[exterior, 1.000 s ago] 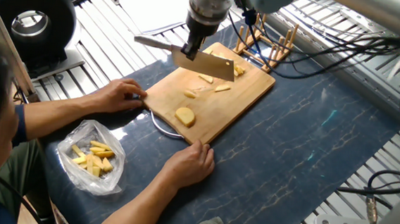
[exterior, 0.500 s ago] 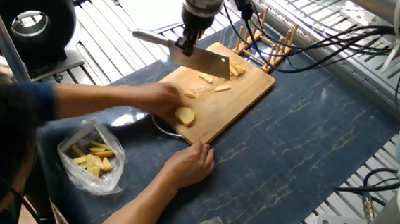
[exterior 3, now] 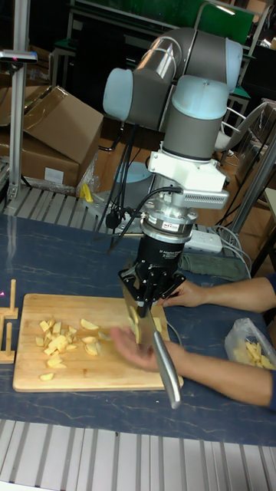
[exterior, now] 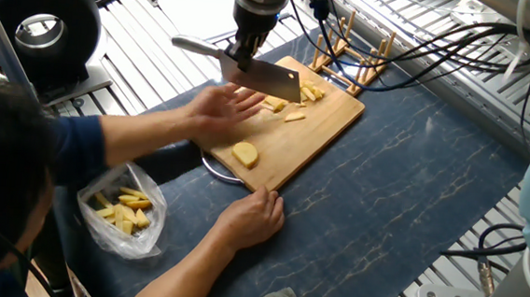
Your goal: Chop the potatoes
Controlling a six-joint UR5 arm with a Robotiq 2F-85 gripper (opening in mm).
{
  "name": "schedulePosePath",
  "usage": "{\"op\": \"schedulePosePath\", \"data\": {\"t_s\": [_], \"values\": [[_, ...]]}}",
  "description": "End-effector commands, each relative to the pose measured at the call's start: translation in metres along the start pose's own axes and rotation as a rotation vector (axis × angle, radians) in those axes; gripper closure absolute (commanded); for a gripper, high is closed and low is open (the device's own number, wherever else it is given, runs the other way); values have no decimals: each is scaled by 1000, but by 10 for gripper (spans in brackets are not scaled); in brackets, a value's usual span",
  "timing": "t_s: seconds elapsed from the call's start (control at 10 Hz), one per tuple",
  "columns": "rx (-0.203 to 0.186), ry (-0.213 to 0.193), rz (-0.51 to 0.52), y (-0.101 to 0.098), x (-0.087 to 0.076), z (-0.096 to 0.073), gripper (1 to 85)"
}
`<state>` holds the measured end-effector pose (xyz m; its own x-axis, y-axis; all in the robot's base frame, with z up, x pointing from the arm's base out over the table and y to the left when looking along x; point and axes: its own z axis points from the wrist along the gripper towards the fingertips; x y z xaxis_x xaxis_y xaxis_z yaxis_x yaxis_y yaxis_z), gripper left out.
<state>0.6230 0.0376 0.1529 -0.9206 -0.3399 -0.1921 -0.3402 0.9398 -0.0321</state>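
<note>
My gripper [exterior: 243,61] [exterior 3: 150,302] is shut on a cleaver [exterior: 267,79] [exterior 3: 143,325], held above the far part of the wooden cutting board [exterior: 327,125] [exterior 3: 27,372]. The blade hangs clear of the wood. The potatoes lie on the board: one large rounded chunk [exterior: 244,154] near the front edge and small cut pieces [exterior: 294,117] [exterior 3: 56,335] beyond the blade. A person's hand [exterior: 223,105] [exterior 3: 135,349], blurred, reaches across the board right under the cleaver.
The person's other hand [exterior: 256,215] holds the board's near corner. A clear plastic bag of yellow pieces [exterior: 122,210] [exterior 3: 249,349] lies to the left. A wooden rack [exterior: 354,56] stands behind the board, a black round device [exterior: 38,22] at far left, cables at right.
The person's hand left the board's left edge and swept onto the board under the blade. My gripper shifted the cleaver slightly left and up.
</note>
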Motion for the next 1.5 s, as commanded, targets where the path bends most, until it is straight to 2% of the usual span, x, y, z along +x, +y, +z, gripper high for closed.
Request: {"op": "schedulePosePath", "data": {"t_s": [0.0, 0.7, 1.1, 1.4], "values": [[-20, -13, 6, 1, -7, -5, 847], [-30, -21, 6, -9, -14, -6, 847], [-15, -29, -22, -27, -16, -11, 847], [4, -15, -38, -33, -13, -11, 847]]}}
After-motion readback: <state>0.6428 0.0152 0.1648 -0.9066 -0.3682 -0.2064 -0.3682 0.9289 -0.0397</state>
